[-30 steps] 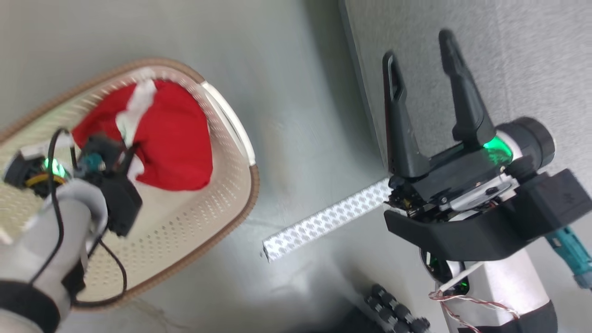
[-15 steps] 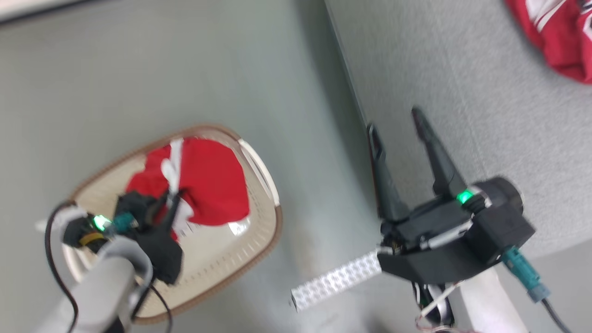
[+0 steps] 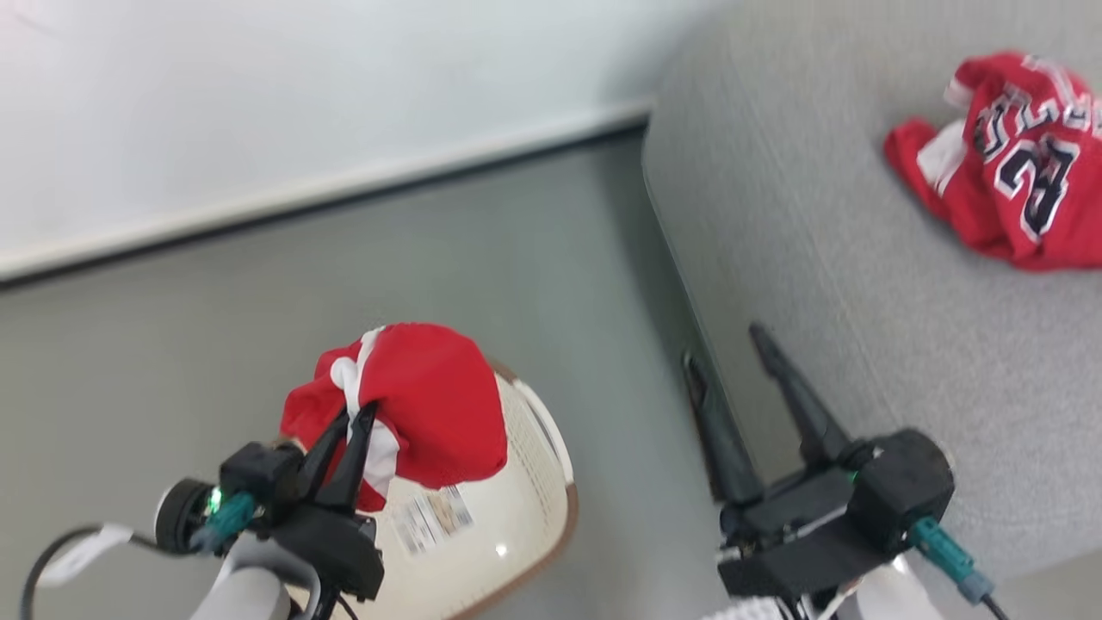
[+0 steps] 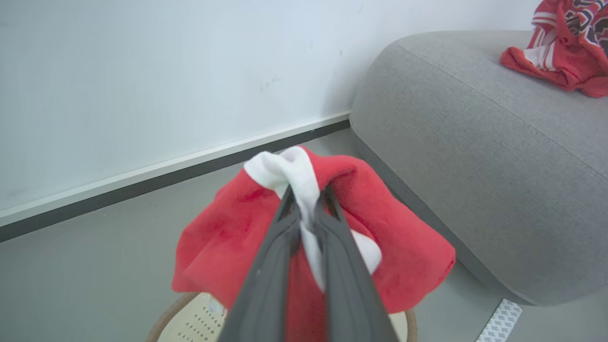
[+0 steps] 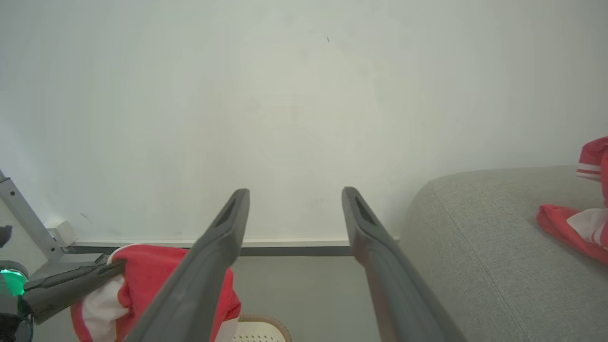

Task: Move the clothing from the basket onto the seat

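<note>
My left gripper (image 3: 357, 412) is shut on a white stripe of a red garment (image 3: 430, 405), which hangs bunched above the cream basket (image 3: 525, 525). In the left wrist view the fingers (image 4: 266, 266) pinch the white fold, the red cloth (image 4: 380, 213) drapes around them, and the basket rim (image 4: 159, 330) lies below. The red number 23 jersey (image 3: 1024, 172) lies crumpled on the grey seat (image 3: 818, 258) at the right. My right gripper (image 3: 725, 344) stands open and empty by the seat's near edge, its fingers spread wide in its wrist view (image 5: 294, 192).
A white wall with a dark baseboard (image 3: 344, 194) runs behind the grey floor (image 3: 215, 344). A white perforated strip (image 4: 498, 320) lies on the floor by the seat's base. A grey metal post (image 5: 23, 213) stands at the left of the right wrist view.
The head camera has tilted up, bringing the wall and jersey into view. My left gripper has lifted the red garment out of the basket. The right gripper stays open.
</note>
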You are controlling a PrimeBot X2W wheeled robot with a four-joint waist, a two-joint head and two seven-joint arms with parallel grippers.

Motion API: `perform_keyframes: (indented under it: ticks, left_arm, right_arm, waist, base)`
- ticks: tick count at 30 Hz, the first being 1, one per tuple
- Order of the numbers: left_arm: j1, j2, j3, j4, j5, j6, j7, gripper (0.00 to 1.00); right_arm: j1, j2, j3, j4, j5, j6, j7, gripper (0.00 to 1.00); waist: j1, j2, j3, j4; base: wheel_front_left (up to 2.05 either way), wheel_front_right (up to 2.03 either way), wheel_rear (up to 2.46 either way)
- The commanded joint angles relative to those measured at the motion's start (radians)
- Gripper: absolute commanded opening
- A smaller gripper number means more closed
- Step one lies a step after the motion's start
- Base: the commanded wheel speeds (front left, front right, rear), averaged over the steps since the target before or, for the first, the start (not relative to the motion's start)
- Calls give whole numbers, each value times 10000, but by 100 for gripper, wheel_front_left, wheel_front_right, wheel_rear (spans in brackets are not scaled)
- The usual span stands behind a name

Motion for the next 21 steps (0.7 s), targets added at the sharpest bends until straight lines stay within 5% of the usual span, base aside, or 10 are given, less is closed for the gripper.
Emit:
perform_keyframes:
  ticks: [1,10,21]
  left_arm:
    - [412,-22,236,-261,167,41,-60,0]
    - [1799,-448,1710,-2003,764,-82,-60,0]
    - [2202,-624,2223,-2693,1010,-247,-61,0]
  right_arm:
    - [239,-116,102,83,141,7,-4,100]
    - [932,-434,504,450,624,7,-3,100]
    - [1279,-683,945,473,1009,7,-3,100]
  waist:
    - [3,2,-1434,613]
    - [3,2,-2601,618]
    - [3,2,-3062,633]
  base:
    - [0,0,0]
    - [0,0,0]
    - [0,0,0]
